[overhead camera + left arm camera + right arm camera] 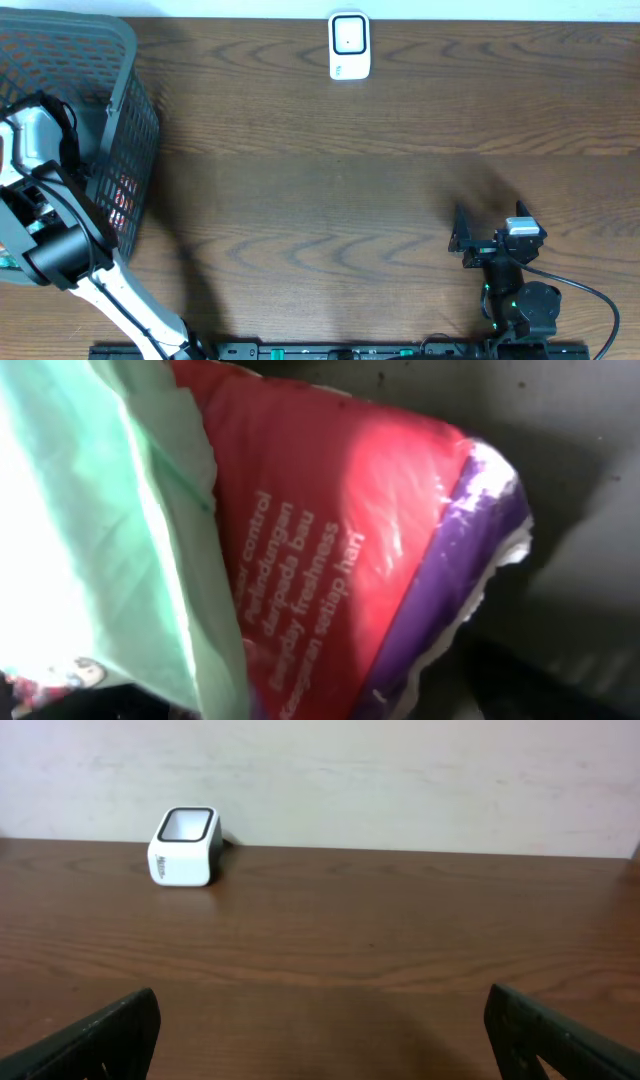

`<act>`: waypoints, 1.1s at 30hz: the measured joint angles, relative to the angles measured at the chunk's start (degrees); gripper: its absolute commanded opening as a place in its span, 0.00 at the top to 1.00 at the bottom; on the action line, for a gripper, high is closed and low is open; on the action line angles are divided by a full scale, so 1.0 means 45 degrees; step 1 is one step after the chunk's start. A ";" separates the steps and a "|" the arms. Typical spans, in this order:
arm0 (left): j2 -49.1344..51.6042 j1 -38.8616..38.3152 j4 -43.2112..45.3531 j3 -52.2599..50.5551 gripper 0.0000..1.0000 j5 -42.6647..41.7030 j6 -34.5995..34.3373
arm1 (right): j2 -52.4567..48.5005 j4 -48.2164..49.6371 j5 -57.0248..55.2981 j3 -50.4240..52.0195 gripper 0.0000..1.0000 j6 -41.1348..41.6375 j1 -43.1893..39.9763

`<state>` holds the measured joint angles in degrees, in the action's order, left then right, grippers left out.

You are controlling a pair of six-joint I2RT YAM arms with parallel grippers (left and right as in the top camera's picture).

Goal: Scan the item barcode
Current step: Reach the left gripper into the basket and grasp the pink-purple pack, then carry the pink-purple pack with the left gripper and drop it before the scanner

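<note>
left arm in basket, pack not yet out
pack (330,540) lies inside basket (125,110) at the counter's (300,200) left edge. left gripper (22,215) is spread wide just above it, right gripper (320,995) is open and empty near the front right corner, and scanner (349,45) sits mid far edge.

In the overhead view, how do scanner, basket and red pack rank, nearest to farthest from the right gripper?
From the right gripper:
1. scanner, at the far edge.
2. basket, far left.
3. red pack, inside the basket.
</note>
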<state>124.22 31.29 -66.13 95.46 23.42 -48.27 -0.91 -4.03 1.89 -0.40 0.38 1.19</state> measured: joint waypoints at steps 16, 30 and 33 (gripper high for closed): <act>-0.0393 0.0068 -0.0141 0.0563 0.92 -0.1972 0.1205 | 0.0000 0.0000 0.0000 0.0000 0.01 0.0005 0.0000; -0.8505 -0.0058 0.2783 0.1957 0.93 -0.5265 0.2506 | 0.0000 0.0000 0.0000 0.0000 0.01 0.0005 0.0000; -0.9345 -0.0058 0.2798 0.1967 0.93 -0.5702 0.2511 | 0.0000 0.0000 0.0000 0.0000 0.01 0.0005 0.0000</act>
<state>82.17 31.03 -53.54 104.31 -2.24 -36.97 -0.91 -4.03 1.89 -0.40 0.40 1.19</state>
